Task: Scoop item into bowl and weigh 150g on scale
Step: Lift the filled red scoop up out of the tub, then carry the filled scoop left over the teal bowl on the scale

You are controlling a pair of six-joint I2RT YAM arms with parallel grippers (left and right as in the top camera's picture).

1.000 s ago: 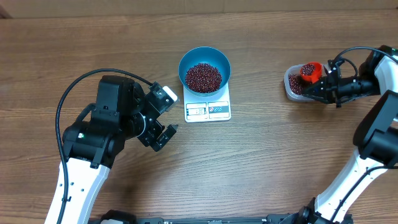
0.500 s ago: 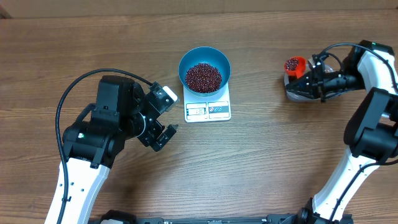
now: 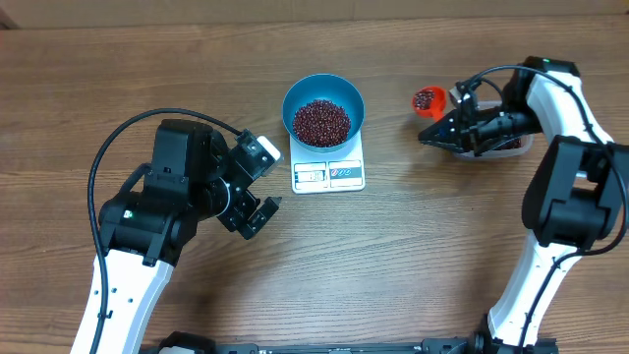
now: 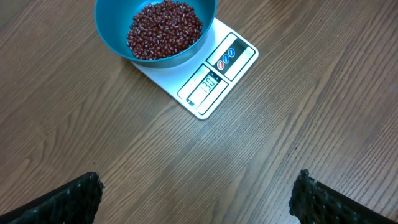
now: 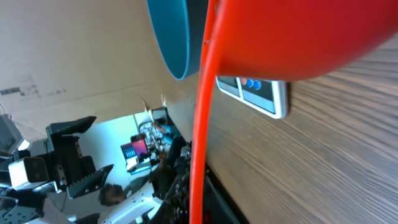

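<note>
Bowl: the blue bowl [image 3: 323,93] sits on top of the scale [image 3: 329,174], toward the far side of the table [image 3: 393,265]. It covers the back part of the scale.
Beans: a heap of small dark red beans [image 3: 321,121] lies in the middle of the bowl. The blue wall shows all around the heap. A few more beans are in the scoop.
Scale: white and flat, with its front edge sticking out from under the bowl. The left wrist view shows a screen [image 4: 208,84] with dark digits and three round marks beside it. The digits are too small to read for sure.
Scoop: a small orange-red scoop [image 3: 428,100] is to the right of the bowl, not touching it. It has beans inside. In the right wrist view the scoop fills the top of the picture, with the bowl's rim and a corner of the scale behind it.
Right claw: the right claw [image 3: 457,125] is closed tight on the scoop's handle. It points left, toward the bowl.
Left claw: the left claw [image 3: 263,183] is wide open and holds nothing. It is left of the scale and a bit nearer, well apart from it. In its own view the two black fingers [image 4: 68,202] show only in the bottom corners, with bare table between them.
</note>
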